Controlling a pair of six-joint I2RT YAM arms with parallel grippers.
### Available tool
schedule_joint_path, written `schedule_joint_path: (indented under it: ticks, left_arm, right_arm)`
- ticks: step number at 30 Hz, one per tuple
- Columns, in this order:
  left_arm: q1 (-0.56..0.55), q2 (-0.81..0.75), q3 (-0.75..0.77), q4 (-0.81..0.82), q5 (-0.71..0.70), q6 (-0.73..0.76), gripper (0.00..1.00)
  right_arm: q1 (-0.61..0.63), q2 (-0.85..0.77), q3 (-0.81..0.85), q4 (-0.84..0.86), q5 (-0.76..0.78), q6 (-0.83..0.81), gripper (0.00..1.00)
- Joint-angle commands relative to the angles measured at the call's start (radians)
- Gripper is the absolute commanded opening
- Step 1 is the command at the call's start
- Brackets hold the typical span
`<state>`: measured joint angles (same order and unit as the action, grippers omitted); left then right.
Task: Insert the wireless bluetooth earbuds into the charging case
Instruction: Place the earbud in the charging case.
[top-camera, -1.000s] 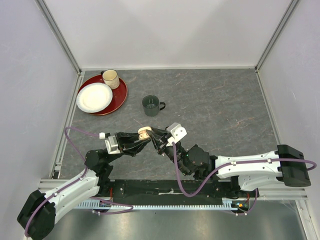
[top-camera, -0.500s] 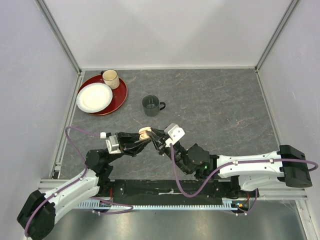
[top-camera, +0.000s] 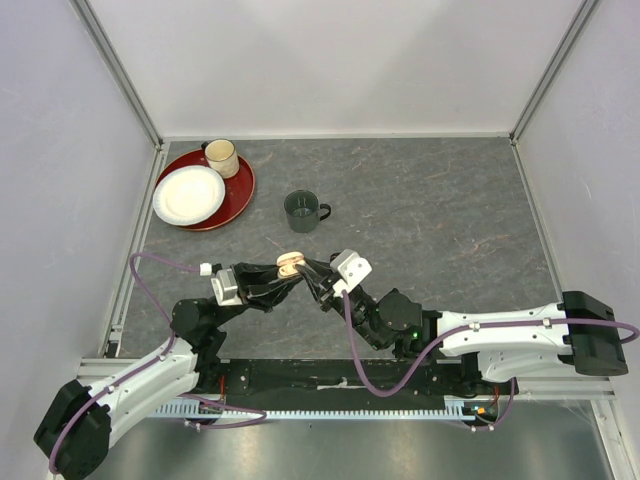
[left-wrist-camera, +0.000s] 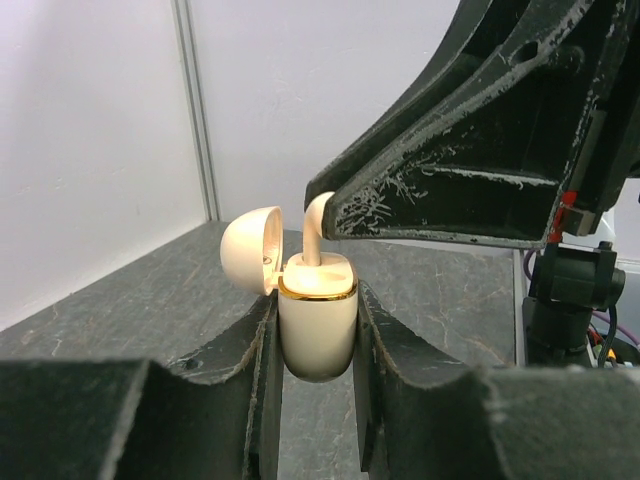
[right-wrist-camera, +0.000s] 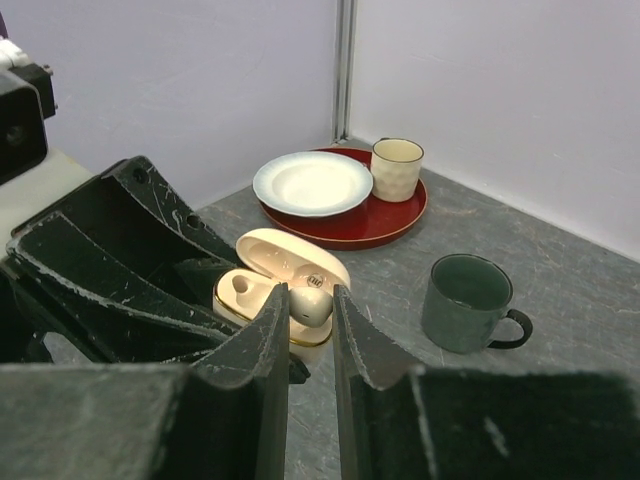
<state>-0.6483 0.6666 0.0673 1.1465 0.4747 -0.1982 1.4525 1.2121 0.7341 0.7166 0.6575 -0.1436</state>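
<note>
1. Left fingers (left-wrist-camera: 240, 385) clamp the cream charging case (left-wrist-camera: 317, 330) upright above the table (top-camera: 430, 210), lid (left-wrist-camera: 250, 250) open
2. Right fingers (right-wrist-camera: 268, 335) pinch a cream earbud (right-wrist-camera: 308, 302), its stem down in the case's well

Top external: fixed high behind the arm bases, facing down over the whole dark grey stone-patterned table (top-camera: 450, 200); distant.

Left wrist: very near and level, sighting out between the black fingers of the left gripper (left-wrist-camera: 315, 308) at the cream egg-shaped charging case (left-wrist-camera: 318, 335) clamped there.

Right wrist: near, tilted down past the right gripper (right-wrist-camera: 310, 294) onto that case and the cream stemmed earbud (right-wrist-camera: 308, 306). The dark green ceramic mug (right-wrist-camera: 468, 302) lies beyond the fingertips.

All three views share the case.
</note>
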Motion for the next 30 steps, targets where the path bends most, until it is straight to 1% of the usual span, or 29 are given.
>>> schedule_joint_path:
  ticks: [1, 9, 10, 11, 13, 14, 16, 17, 19, 22, 23, 26, 29, 30]
  left_arm:
    - [-0.001, -0.015, 0.017, 0.105, -0.077, -0.021, 0.02]
    - [-0.001, -0.013, 0.019, 0.105, -0.061, -0.024, 0.02]
    - [-0.001, -0.013, 0.019, 0.105, -0.056, -0.024, 0.02]
    - [-0.001, -0.012, 0.019, 0.105, -0.053, -0.024, 0.02]
    - [-0.001, -0.007, 0.019, 0.105, -0.048, -0.024, 0.02]
    - [-0.001, -0.005, 0.019, 0.105, -0.048, -0.024, 0.02]
    - [-0.001, -0.009, 0.016, 0.105, -0.048, -0.023, 0.02]
    - [-0.001, -0.009, 0.016, 0.105, -0.050, -0.021, 0.02]
    - [0.001, -0.009, 0.012, 0.104, -0.048, -0.015, 0.02]
    - [-0.001, -0.010, 0.008, 0.101, -0.051, -0.010, 0.02]
    - [-0.001, -0.010, 0.006, 0.099, -0.053, -0.010, 0.02]
    - [-0.001, -0.009, 0.002, 0.094, -0.057, -0.003, 0.02]
    - [-0.001, -0.010, -0.003, 0.090, -0.062, 0.003, 0.02]
    - [-0.001, -0.010, -0.004, 0.090, -0.064, 0.005, 0.02]
  right_arm:
    - [0.005, 0.000, -0.032, -0.068, -0.035, -0.010, 0.00]
    - [0.006, 0.018, -0.022, -0.069, -0.039, -0.016, 0.00]
    - [0.006, 0.026, -0.018, -0.080, -0.036, -0.011, 0.01]
    - [0.006, 0.030, -0.004, -0.086, -0.033, -0.008, 0.05]
    - [0.006, 0.041, 0.011, -0.120, -0.032, 0.010, 0.06]
    - [0.006, 0.043, 0.022, -0.126, -0.027, 0.018, 0.08]
    - [0.006, 0.044, 0.030, -0.147, -0.012, 0.039, 0.15]
    - [0.006, 0.043, 0.034, -0.151, -0.006, 0.045, 0.22]
    - [0.006, 0.029, 0.036, -0.155, 0.002, 0.067, 0.27]
    - [0.006, -0.009, 0.034, -0.152, 0.007, 0.096, 0.52]
    - [0.006, -0.020, 0.031, -0.148, 0.007, 0.101, 0.63]
    - [0.006, -0.075, 0.024, -0.138, 0.034, 0.136, 0.77]
    - [0.005, -0.143, -0.001, -0.105, 0.066, 0.141, 0.85]
    - [0.003, -0.176, -0.007, -0.097, 0.083, 0.171, 0.86]
